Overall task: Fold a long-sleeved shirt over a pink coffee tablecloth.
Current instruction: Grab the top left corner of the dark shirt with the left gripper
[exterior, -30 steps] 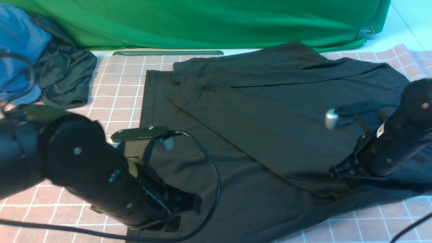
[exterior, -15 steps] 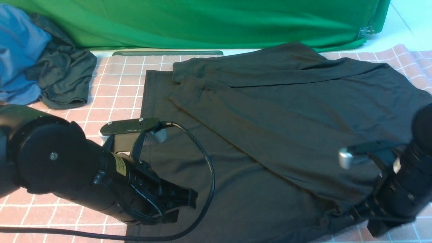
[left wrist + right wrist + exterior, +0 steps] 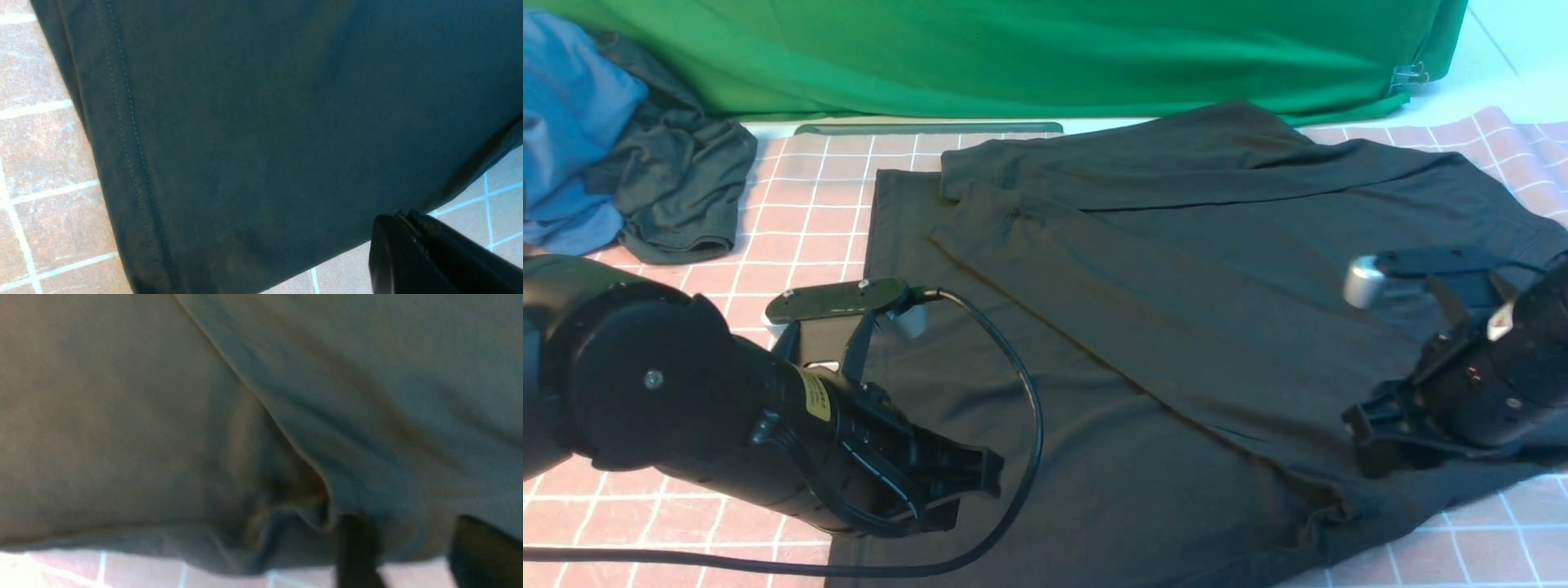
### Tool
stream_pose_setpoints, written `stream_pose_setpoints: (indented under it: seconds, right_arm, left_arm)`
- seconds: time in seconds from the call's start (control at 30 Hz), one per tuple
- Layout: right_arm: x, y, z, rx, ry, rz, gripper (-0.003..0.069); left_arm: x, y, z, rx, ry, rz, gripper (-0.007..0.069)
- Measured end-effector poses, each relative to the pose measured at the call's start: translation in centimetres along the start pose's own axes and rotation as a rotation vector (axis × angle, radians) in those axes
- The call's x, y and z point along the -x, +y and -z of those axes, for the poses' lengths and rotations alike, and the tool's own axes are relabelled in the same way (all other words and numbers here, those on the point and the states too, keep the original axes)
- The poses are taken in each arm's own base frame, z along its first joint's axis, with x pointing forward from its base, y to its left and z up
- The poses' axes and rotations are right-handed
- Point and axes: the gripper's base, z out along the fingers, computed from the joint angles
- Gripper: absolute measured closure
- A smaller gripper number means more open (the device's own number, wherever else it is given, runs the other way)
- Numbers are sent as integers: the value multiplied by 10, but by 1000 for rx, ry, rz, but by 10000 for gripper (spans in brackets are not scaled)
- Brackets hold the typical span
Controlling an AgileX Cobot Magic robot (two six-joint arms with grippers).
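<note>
The black long-sleeved shirt (image 3: 1176,310) lies spread on the pink coffee tablecloth (image 3: 800,220), with one sleeve folded diagonally across its body. My left gripper (image 3: 968,490) hovers low over the shirt's near left part. In the left wrist view that left gripper (image 3: 404,218) is shut, its tip at the shirt's edge (image 3: 265,122) above the tablecloth (image 3: 36,155), with no cloth seen between the fingers. My right gripper (image 3: 1368,437) sits over the shirt's near right edge. The blurred right wrist view shows the right gripper (image 3: 412,543) open, above the shirt's border (image 3: 367,396).
A blue garment (image 3: 564,122) and a dark grey-green garment (image 3: 678,188) are piled at the far left. A bright green cloth (image 3: 1013,49) runs along the back. A black cable (image 3: 1029,408) loops from my left arm over the shirt.
My right gripper dipped toward the shirt's near right edge, then rose back and opened. The left arm shifted slightly left and has held still since.
</note>
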Motion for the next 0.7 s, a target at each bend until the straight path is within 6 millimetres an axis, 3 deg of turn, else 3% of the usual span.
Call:
stream_pose_setpoints:
  seconds: [0.1,0.13,0.27,0.33,0.37,0.4,0.5,0.57,0.7]
  right_arm:
    - [4,10,-16,0,34,41,170]
    - [4,10,-16,0,32,42,169]
    - [3,8,-48,-61,134,59,197]
    - [2,6,-53,-81,150,57,239]
    - [2,5,-54,-89,154,56,312]
    - [2,5,-54,-90,154,54,326]
    - [3,5,-51,-89,143,56,554]
    - [2,6,-48,-89,142,58,599]
    - [-4,6,-39,-94,190,61,610]
  left_arm:
    - [0,0,0,0,0,0,611]
    - [0,0,0,0,0,0,611]
    - [1,1,0,9,-9,-12,611]
    - [1,1,0,14,-11,-18,611]
    - [1,2,0,17,-11,-21,611]
    - [1,2,0,18,-12,-22,611]
    - [2,1,0,15,-22,-22,611]
    - [3,1,1,12,-31,-23,611]
    - [3,1,1,11,-39,-24,611]
